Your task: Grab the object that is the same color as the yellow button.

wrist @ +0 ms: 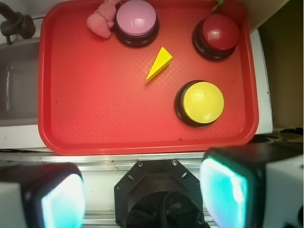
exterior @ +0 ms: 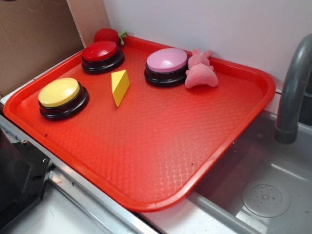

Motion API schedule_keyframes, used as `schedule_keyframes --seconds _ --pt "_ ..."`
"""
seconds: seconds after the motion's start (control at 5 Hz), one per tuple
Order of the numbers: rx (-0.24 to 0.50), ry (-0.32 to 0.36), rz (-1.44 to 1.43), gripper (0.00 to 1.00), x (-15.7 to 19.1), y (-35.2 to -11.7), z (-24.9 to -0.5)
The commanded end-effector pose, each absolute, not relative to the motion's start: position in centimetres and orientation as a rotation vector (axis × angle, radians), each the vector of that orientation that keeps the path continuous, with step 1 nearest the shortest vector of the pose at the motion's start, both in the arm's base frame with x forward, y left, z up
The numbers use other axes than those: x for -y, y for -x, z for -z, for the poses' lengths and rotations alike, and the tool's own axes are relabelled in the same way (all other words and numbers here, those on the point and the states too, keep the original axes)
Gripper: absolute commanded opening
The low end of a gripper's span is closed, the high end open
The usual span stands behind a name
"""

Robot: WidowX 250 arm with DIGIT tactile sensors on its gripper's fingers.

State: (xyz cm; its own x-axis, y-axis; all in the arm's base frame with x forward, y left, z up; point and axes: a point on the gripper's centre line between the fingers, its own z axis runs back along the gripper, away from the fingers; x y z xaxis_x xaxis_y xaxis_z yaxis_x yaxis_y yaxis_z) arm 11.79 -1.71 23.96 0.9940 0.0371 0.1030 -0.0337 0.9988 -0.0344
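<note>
A small yellow wedge (exterior: 120, 86) (wrist: 159, 64) lies on the red tray (exterior: 161, 146) (wrist: 95, 109), between the three buttons. The yellow button (exterior: 60, 95) (wrist: 202, 102), domed on a black base, stands at the tray's left in the exterior view. In the wrist view my gripper (wrist: 142, 194) hangs high above the robot's black base, off the tray's near edge, far from the wedge. Its two pads stand wide apart with nothing between them. The gripper does not show in the exterior view.
A red button (exterior: 101, 54) (wrist: 220, 33) and a pink button (exterior: 166, 65) (wrist: 136, 20) stand at the tray's back. A pink plush toy (exterior: 201, 73) (wrist: 100, 21) lies beside the pink button. A red fruit (exterior: 108, 35) sits in the corner. A grey sink (exterior: 263, 185) and faucet (exterior: 292, 83) are to the right.
</note>
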Motion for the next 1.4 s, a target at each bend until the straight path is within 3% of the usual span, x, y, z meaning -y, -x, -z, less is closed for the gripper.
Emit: schedule_keyframes --seconds 0.0,0.2,0.4,0.8,1.0,1.2 --pt "0.104 0.033 -0.036 1.0 1.7 -11.8 -24.0" --pt "0.083 0.002 -0.163 1.0 0.6 -13.3 -21.9" --pt "0.107 0.059 -0.281 1.0 -0.8 -15.0 -20.1" --pt "0.145 0.036 -0.486 1.0 -1.8 -19.2 -14.4" --pt "0.184 0.066 -0.537 1.0 -1.8 -20.9 -11.7" --pt "0.212 0.013 -0.578 1.0 -1.6 -22.5 -9.0"
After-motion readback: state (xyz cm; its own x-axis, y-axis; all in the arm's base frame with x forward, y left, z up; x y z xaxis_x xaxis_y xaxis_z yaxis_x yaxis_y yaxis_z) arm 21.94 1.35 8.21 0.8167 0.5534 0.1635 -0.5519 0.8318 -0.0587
